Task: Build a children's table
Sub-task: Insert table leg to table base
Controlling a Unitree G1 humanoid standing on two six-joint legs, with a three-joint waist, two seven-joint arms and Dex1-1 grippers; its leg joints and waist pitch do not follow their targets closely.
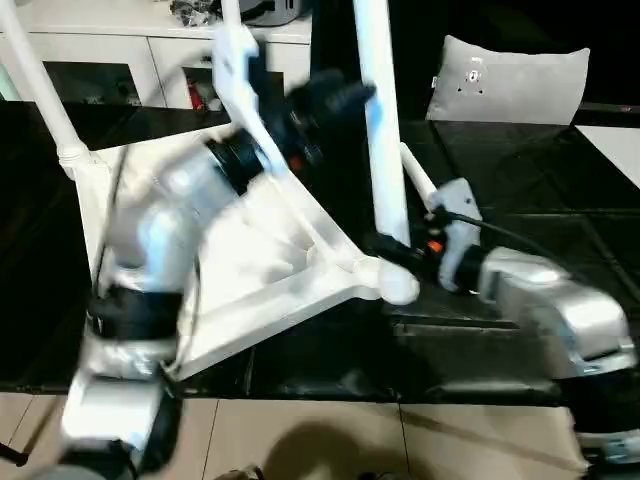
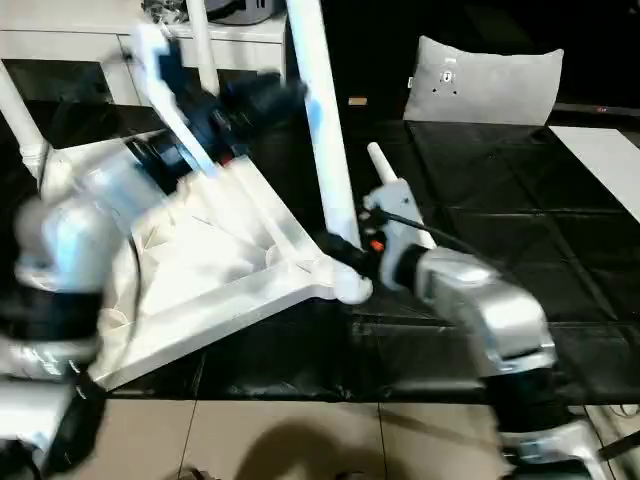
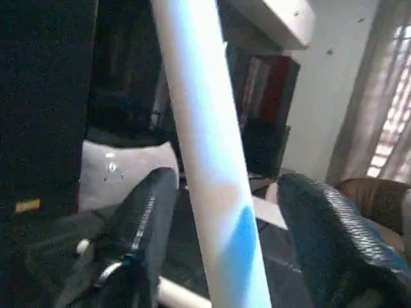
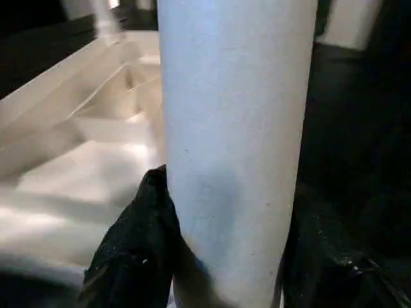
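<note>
Upside-down white table top [image 1: 250, 270], ribbed.

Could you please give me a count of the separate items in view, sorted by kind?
Tabletop: 1
Legs: 4 (two standing in corner sockets, one upright between the arms, one lying on the black table)
Cushion: 1
Cabinet: 1
Total: 7
</note>
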